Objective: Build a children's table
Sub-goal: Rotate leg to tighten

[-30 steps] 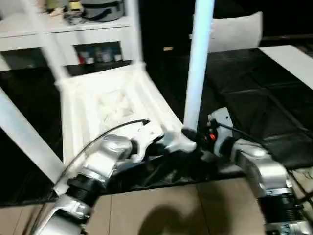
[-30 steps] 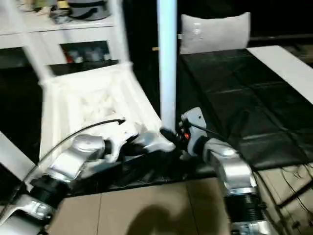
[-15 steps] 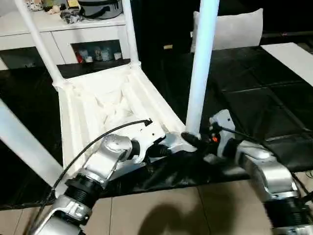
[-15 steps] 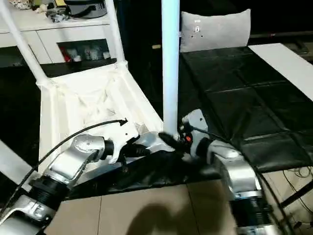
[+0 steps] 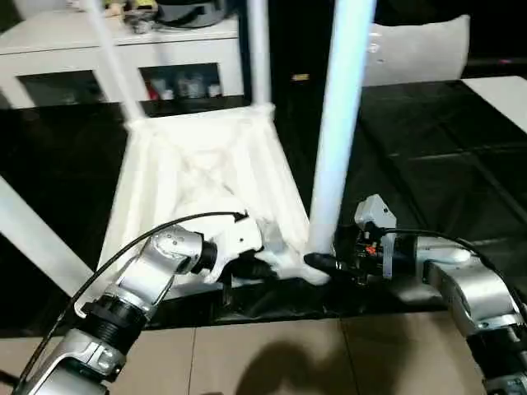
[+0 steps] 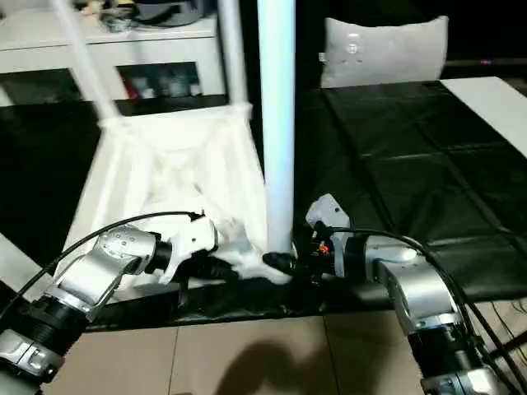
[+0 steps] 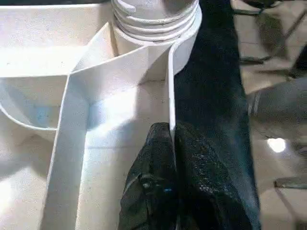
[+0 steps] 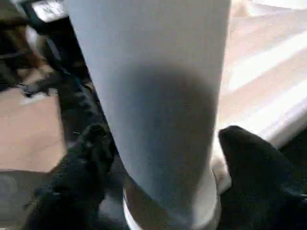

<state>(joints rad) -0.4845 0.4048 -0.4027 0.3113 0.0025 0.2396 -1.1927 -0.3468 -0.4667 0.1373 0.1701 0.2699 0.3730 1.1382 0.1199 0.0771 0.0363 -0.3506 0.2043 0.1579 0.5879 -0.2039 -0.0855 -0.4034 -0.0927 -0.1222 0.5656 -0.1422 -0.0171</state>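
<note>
table top (image 5: 202, 177): 1 | upright legs (image 5: 339, 123): 4 | tools: 0

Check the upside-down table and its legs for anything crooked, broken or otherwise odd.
Nothing stands out. The children's table lies top-down on the black mat with its legs standing up from the corner sockets. The left gripper pinches the rim beside one socket; the right gripper straddles the near leg's base.

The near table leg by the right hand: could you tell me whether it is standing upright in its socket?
Upright: the near leg rises straight from the corner socket of the upturned table top, its threaded base seated there.
</note>
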